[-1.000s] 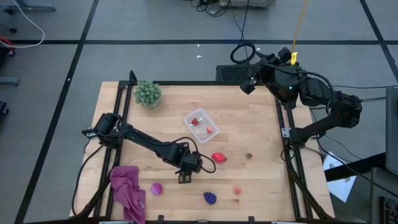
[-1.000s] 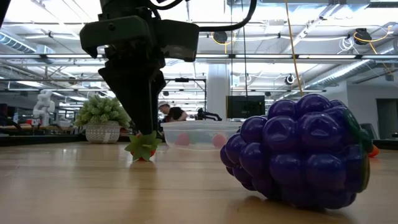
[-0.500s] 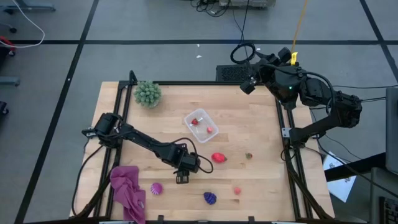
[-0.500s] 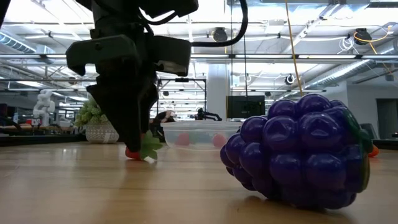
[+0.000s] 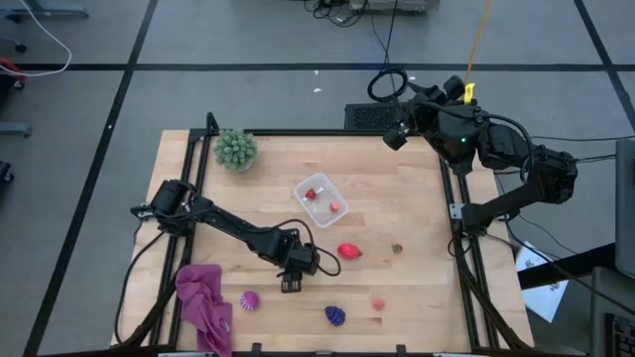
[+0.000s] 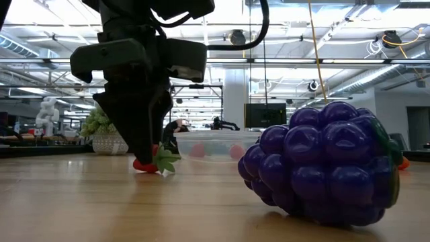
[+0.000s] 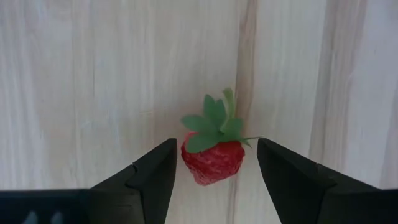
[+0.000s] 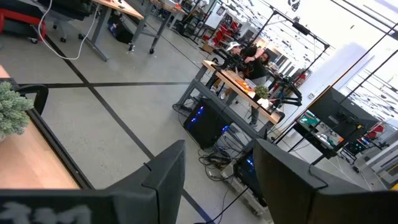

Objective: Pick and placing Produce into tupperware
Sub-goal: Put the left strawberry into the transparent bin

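While straddling the strawberry (image 7: 211,152) mid-desk, the left gripper (image 7: 214,163) stands part-open — nothing gripped yet — aligned for closing.

Both arms matte black, segmented, with bulky rounded joint housings; black cables loop along the left arm (image 5: 223,226) and right arm (image 5: 516,169); left gripper (image 7: 214,171) fingers (image 7: 149,180) flat, dark, wedge-shaped, chamfered edges.
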Robot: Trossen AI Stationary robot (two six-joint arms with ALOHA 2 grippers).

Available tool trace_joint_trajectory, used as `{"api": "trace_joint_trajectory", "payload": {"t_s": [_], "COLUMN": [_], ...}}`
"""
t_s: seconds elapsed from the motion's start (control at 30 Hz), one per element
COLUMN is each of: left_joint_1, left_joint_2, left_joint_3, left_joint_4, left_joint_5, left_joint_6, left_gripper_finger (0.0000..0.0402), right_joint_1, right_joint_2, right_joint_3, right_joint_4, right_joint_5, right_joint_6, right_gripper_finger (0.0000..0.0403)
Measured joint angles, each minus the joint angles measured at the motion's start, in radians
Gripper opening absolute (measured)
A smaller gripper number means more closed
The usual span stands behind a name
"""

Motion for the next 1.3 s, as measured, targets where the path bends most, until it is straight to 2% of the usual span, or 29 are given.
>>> {"api": "trace_joint_trajectory", "payload": {"t_s": [0.17,0.37,0.47,0.83,1.13,1.3], "left_joint_1": [0.0,0.002,0.002,0.01,0.062,0.13], "left_joint_2": [0.0,0.0,0.0,-0.01,-0.175,-0.29], "left_joint_3": [0.0,-0.019,-0.022,-0.024,-0.024,-0.003], "left_joint_4": [-0.003,0.007,0.014,0.008,-0.088,-0.11], "left_joint_5": [-0.001,-0.001,-0.002,-0.009,-0.01,-0.027], "left_joint_6": [0.014,0.01,0.01,-0.006,-0.04,0.02], "left_gripper_finger": [0.0219,0.0163,0.0147,0.0156,0.0156,0.0157], "right_joint_1": [0.0,0.0,0.0,0.0,0.0,0.0], "right_joint_2": [0.0,0.0,0.0,0.0,0.0,0.0], "right_joint_3": [0.0,0.0,0.0,0.0,0.0,0.0], "right_joint_4": [0.0,0.0,0.0,0.0,0.014,0.032], "right_joint_5": [0.0,0.0,0.0,0.0,0.0,-0.001], "right_joint_6": [0.0,0.0,0.0,0.0,0.0,-0.005], "right_gripper_finger": [0.0181,0.0181,0.0181,0.0181,0.0181,0.0181]}}
